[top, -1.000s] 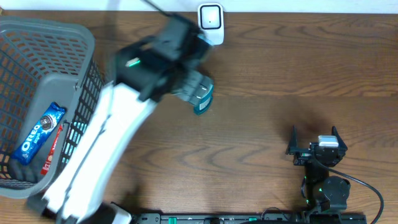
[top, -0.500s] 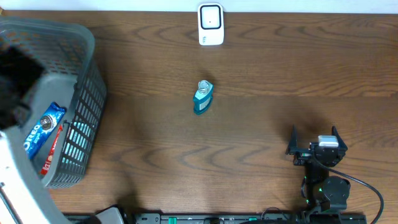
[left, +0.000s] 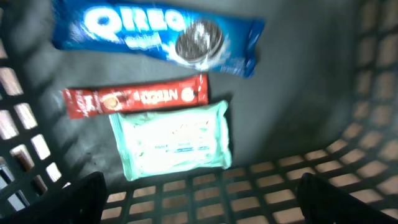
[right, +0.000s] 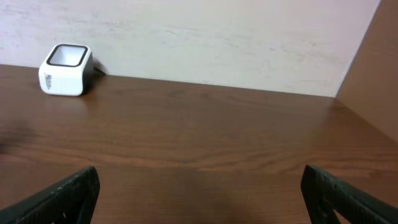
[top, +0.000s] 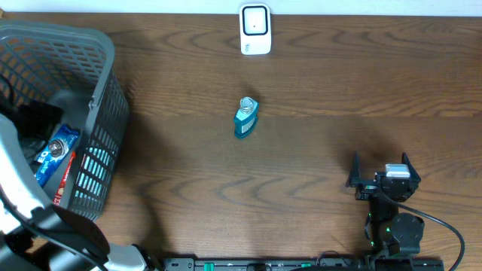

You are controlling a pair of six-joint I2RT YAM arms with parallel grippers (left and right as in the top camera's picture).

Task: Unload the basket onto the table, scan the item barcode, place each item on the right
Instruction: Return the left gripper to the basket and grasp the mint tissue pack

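"OREO" stands in white letters on the blue packet (left: 155,37) lying in the basket (left: 367,93), beside a picture of the biscuit. The red stick packet (left: 135,98) below it carries white lettering that seems to begin "NES"; the rest is blurred. Print on the pale green pack (left: 171,140) and the white scanner (right: 65,70) is too small to read.

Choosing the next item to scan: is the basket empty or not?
Not empty. Three packs lie flat on the basket floor: a blue Oreo pack, a red stick sachet and a pale green pouch.
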